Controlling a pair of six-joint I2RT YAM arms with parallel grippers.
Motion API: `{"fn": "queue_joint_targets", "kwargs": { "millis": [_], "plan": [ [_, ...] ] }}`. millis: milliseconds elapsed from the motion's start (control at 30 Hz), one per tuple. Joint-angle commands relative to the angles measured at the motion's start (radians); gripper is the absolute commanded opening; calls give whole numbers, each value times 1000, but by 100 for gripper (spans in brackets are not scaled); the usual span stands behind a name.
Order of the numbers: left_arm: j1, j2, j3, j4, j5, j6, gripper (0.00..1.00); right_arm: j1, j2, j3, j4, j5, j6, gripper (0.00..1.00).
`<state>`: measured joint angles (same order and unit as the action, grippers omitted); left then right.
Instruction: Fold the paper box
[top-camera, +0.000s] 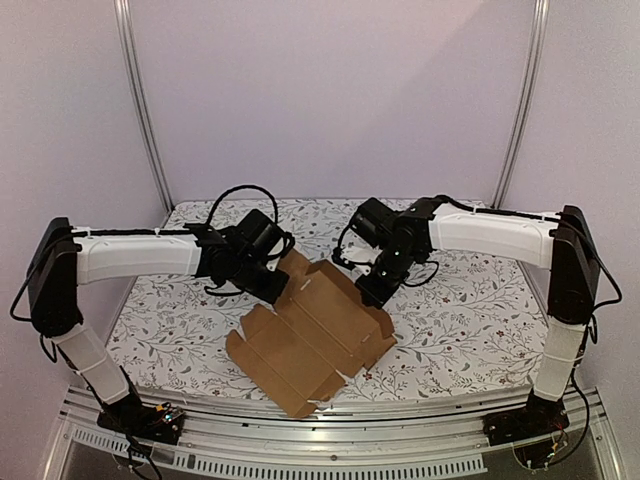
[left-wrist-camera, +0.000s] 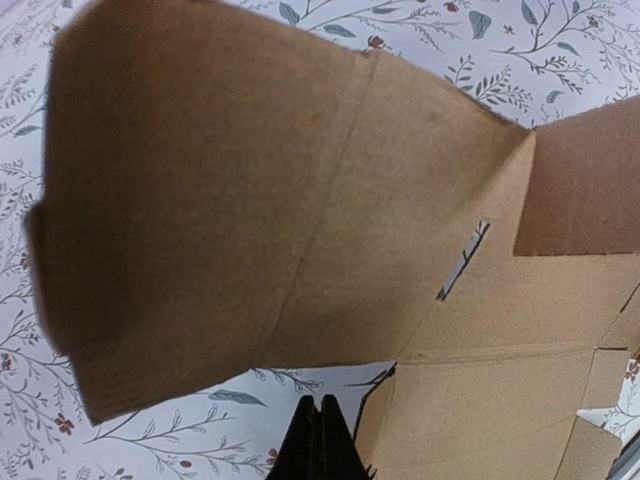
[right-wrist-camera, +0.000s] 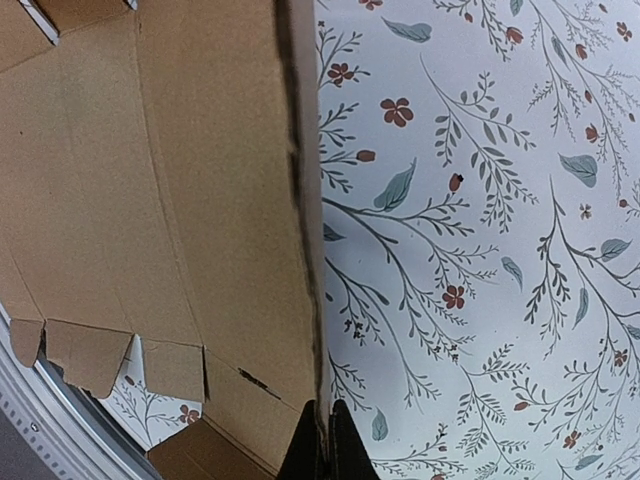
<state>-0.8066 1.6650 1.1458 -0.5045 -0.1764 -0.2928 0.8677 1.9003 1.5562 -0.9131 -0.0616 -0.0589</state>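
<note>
The paper box (top-camera: 312, 338) is a brown cardboard die-cut sheet, partly raised, lying mid-table on the floral cloth. My left gripper (top-camera: 278, 290) is at its far-left flap. In the left wrist view its fingers (left-wrist-camera: 320, 402) are pressed together with nothing between them, just under the raised flap (left-wrist-camera: 250, 190). My right gripper (top-camera: 374, 292) is at the box's far-right side. In the right wrist view the fingers (right-wrist-camera: 322, 410) are shut on the upright cardboard edge (right-wrist-camera: 300, 200), which runs straight down between them.
The floral tablecloth (top-camera: 460, 320) covers the table. A metal rail (top-camera: 330, 440) runs along the near edge between the arm bases. Two aluminium posts (top-camera: 140, 110) stand at the back corners against plain walls.
</note>
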Motion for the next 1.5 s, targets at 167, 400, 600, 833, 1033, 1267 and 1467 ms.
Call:
{"fn": "queue_joint_targets", "kwargs": {
  "millis": [167,400,600,833,1033,1267,1467],
  "plan": [
    [8,3,-15,-21,51,-5,0,-3,28,-1,21,-4,19,0],
    [-22,7,-13,-14,150,-16,0,-4,39,12,23,2,35,0],
    [-55,78,-29,22,164,-34,0,-3,42,12,25,-3,43,0],
    [-93,154,-62,55,134,-52,0,0,36,-3,28,0,50,0],
    [-95,98,-58,50,111,-47,0,3,29,-10,28,13,49,0],
    [-94,-49,-38,51,85,-22,0,9,19,-20,37,53,15,0],
    [-84,-185,-20,44,86,15,0,40,13,-16,36,223,-50,0]
  ]
}}
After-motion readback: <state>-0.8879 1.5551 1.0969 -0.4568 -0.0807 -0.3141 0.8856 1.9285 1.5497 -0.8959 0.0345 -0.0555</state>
